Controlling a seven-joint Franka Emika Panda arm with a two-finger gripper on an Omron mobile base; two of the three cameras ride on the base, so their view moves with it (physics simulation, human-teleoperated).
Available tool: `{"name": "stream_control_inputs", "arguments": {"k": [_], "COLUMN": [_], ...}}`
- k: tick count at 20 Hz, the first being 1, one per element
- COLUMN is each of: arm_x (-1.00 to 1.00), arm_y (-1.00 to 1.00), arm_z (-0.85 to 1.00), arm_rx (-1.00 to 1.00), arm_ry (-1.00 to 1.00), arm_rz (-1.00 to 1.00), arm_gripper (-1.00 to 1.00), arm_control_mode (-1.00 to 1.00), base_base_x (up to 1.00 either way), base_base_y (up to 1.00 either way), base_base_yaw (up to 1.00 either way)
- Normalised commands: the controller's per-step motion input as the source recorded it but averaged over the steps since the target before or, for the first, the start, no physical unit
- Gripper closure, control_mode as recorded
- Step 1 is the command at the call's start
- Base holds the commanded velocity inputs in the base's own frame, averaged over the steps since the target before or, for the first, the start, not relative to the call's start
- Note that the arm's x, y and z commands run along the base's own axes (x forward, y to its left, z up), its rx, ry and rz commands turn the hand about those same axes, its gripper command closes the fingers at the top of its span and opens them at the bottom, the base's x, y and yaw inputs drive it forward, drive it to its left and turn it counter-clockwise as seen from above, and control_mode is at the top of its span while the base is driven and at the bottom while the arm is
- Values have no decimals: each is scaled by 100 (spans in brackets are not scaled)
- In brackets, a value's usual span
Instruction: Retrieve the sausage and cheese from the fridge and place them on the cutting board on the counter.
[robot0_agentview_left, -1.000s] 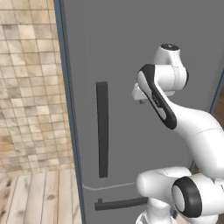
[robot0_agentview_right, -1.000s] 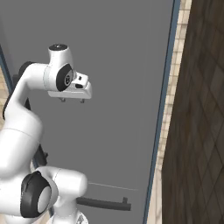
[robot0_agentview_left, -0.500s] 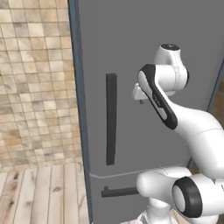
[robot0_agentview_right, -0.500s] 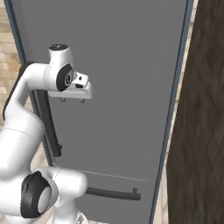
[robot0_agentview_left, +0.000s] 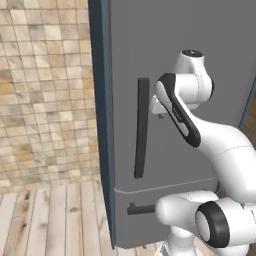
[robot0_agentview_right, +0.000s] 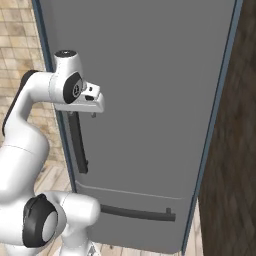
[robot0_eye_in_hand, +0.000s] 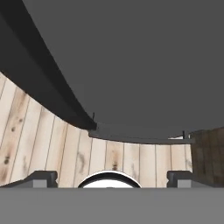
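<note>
The fridge (robot0_agentview_left: 150, 40) (robot0_agentview_right: 160, 75) (robot0_eye_in_hand: 131, 57) is a tall grey appliance with its door shut, so the sausage and cheese are hidden. Its long dark vertical handle (robot0_agentview_left: 141, 127) (robot0_agentview_right: 77, 142) (robot0_eye_in_hand: 39, 83) runs down the door's left side. A drawer with a horizontal handle (robot0_agentview_left: 140, 209) (robot0_agentview_right: 137, 212) sits below. My gripper (robot0_agentview_left: 159, 111) (robot0_agentview_right: 94, 112) (robot0_eye_in_hand: 111, 177) hangs open and empty just in front of the door, right of the vertical handle, pointing downward. The cutting board and the counter are out of view.
A beige tiled wall (robot0_agentview_left: 45, 100) stands left of the fridge over a pale wooden plank floor (robot0_agentview_left: 50, 220) (robot0_eye_in_hand: 39, 144). A dark brown wood panel (robot0_agentview_right: 235, 150) borders the fridge on the right.
The whole picture has shifted, so the base has driven; the fridge's vertical handle now shows in both base views. The arm holds the same pose, gripper still open.
</note>
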Motion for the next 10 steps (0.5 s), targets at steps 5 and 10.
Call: {"name": "stream_control_inputs", "arguments": {"k": [5, 10], "arm_x": [0, 0], "arm_y": [0, 0], "arm_z": [0, 0], "arm_rx": [0, 0], "arm_ry": [0, 0], "arm_rz": [0, 0], "arm_gripper": [-100, -100], "arm_control_mode": [100, 100], "base_base_x": [-40, -14], "base_base_y": [1, 19], "base_base_yaw": [-6, -1]}}
